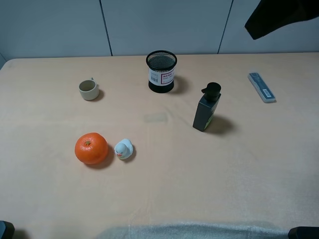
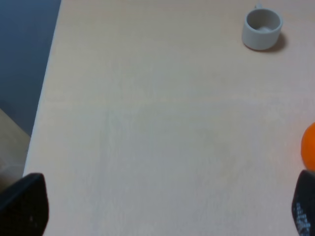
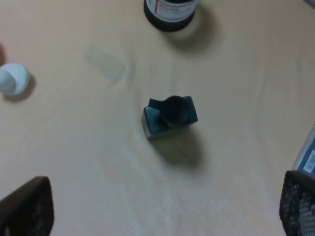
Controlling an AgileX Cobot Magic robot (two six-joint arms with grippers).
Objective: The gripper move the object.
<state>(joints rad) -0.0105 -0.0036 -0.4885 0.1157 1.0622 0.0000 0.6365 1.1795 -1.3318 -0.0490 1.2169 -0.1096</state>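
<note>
The tiny light blue duck toy (image 1: 123, 149) with an orange-red beak stands on the beige table, just right of an orange (image 1: 91, 148). It also shows in the right wrist view (image 3: 13, 78), far from the fingers. My left gripper (image 2: 165, 204) is wide open and empty over bare table, with the orange's edge (image 2: 310, 153) by one finger. My right gripper (image 3: 162, 209) is wide open and empty, hovering near a black pump bottle (image 3: 170, 117). In the exterior view only dark bits of the arms show at the bottom corners.
A beige cup (image 1: 88, 90) stands at the back left. A black mesh pen holder (image 1: 161, 71) is at the back middle, the black bottle (image 1: 207, 107) right of centre, and a grey-blue case (image 1: 261, 86) at the back right. A dark shape (image 1: 279, 17) hangs at the top right.
</note>
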